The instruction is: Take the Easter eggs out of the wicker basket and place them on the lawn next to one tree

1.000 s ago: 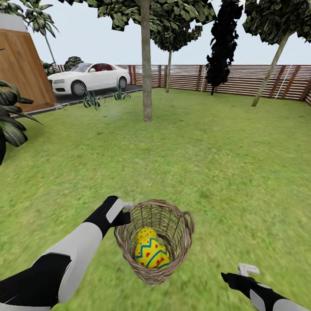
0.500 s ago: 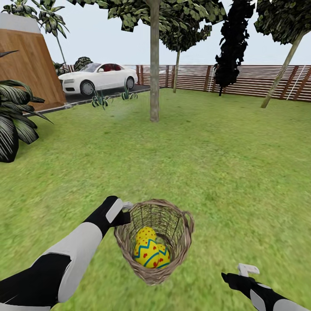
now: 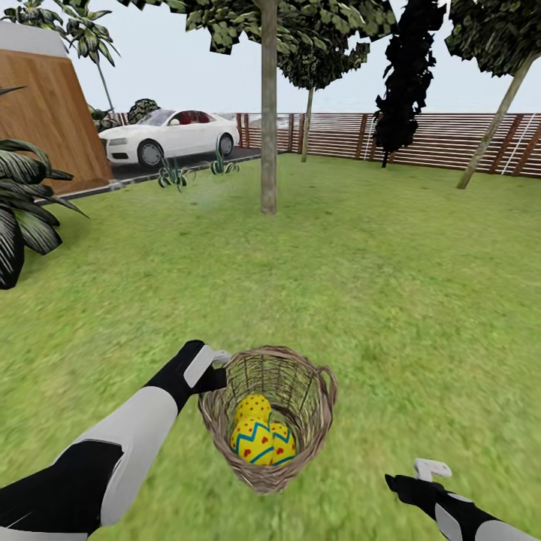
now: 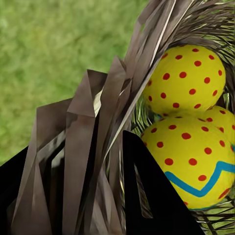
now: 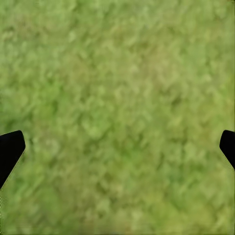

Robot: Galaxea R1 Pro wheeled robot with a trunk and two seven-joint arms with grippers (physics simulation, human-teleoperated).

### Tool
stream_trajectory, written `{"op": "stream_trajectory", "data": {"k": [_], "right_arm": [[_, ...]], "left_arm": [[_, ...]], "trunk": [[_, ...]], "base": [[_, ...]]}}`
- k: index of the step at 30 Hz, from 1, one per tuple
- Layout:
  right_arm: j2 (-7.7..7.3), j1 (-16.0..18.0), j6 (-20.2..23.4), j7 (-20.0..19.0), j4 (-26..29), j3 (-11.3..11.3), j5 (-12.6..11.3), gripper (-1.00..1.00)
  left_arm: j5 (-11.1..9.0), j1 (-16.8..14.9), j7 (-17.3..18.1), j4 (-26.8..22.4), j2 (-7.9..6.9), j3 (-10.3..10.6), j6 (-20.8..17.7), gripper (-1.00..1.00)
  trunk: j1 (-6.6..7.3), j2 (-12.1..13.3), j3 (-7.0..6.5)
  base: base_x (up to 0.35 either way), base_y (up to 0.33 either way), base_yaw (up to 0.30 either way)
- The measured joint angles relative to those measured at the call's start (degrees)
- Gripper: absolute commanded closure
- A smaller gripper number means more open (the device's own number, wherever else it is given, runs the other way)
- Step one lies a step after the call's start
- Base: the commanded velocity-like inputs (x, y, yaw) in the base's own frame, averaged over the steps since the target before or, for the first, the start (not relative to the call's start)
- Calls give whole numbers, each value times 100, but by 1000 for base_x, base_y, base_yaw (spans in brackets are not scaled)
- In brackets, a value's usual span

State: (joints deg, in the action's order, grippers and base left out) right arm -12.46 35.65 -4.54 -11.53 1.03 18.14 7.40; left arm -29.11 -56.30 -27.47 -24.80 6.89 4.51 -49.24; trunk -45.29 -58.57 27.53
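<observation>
The wicker basket (image 3: 267, 421) hangs tilted low in the head view, above the lawn (image 3: 391, 300). My left gripper (image 3: 214, 368) is shut on its rim; in the left wrist view the woven rim (image 4: 98, 147) sits between the dark fingers (image 4: 152, 200). Three yellow Easter eggs with red dots and blue zigzags lie inside: one in front (image 3: 252, 442), one behind (image 3: 255, 406), one at the right (image 3: 284, 445). Two eggs (image 4: 188, 81) (image 4: 193, 164) are large in the left wrist view. My right gripper (image 3: 421, 477) (image 5: 117, 147) is open over bare grass. The thick-trunked tree (image 3: 268, 128) stands far ahead.
A wooden building wall (image 3: 45, 128) and a dark leafy plant (image 3: 22, 218) are at the left. A white car (image 3: 169, 135) is parked on the driveway behind. A slatted fence (image 3: 436, 139) closes the back, with a thin leaning tree (image 3: 492, 124) at the right.
The whole view has swung a little to the left, so the tree and car sit further right in the picture. The eggs have shifted slightly inside the basket. Both arms hold their poses.
</observation>
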Motion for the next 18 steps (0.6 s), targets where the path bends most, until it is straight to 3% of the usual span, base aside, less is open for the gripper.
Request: {"op": "stream_trajectory", "data": {"k": [3,7,18], "right_arm": [[0,1,-1,0,0,0,0,-100],[0,1,0,0,0,0,0,-100],[3,3,1,0,0,-1,-1,-100]], "left_arm": [[0,0,0,0,1,0,-1,100],[8,0,-1,2,0,0,-9,100],[-9,0,-2,-3,-1,-8,-17,100]], "trunk": [[0,0,0],[-3,1,0],[238,440,-197]], "base": [[327,0,0],[54,0,0],[0,0,0]]}}
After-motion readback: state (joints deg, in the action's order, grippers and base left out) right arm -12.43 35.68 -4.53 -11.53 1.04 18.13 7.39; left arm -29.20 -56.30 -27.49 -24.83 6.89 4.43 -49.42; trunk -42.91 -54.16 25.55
